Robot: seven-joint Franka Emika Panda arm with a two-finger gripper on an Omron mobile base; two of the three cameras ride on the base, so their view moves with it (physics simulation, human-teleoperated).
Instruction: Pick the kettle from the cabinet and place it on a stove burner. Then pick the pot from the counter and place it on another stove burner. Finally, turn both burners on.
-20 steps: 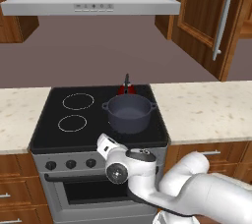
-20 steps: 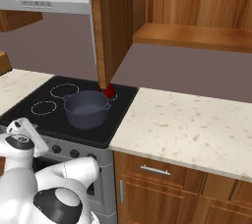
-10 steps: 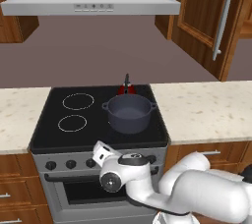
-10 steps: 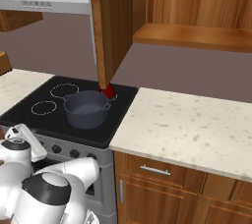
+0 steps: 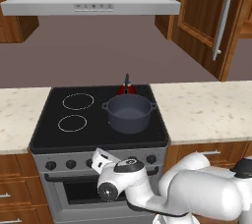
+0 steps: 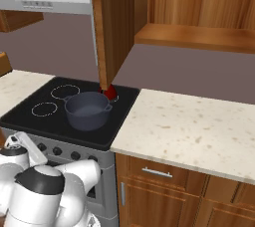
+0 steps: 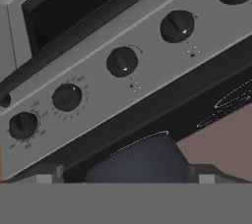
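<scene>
Place: home kitchen, rendered.
Cooktop (image 5: 54, 134): black glass, white burner rings, knobs (image 7: 121, 61) along a grey front panel.
Hood (image 5: 91, 3): grey, hung above the cooktop.
Counter (image 6: 199, 131): beige speckled stone over wood drawers.
Cabinet (image 6: 199, 7): brown wood, on the wall, door open.
Cookware: pot (image 5: 129, 113) sat on the cooktop.
</scene>
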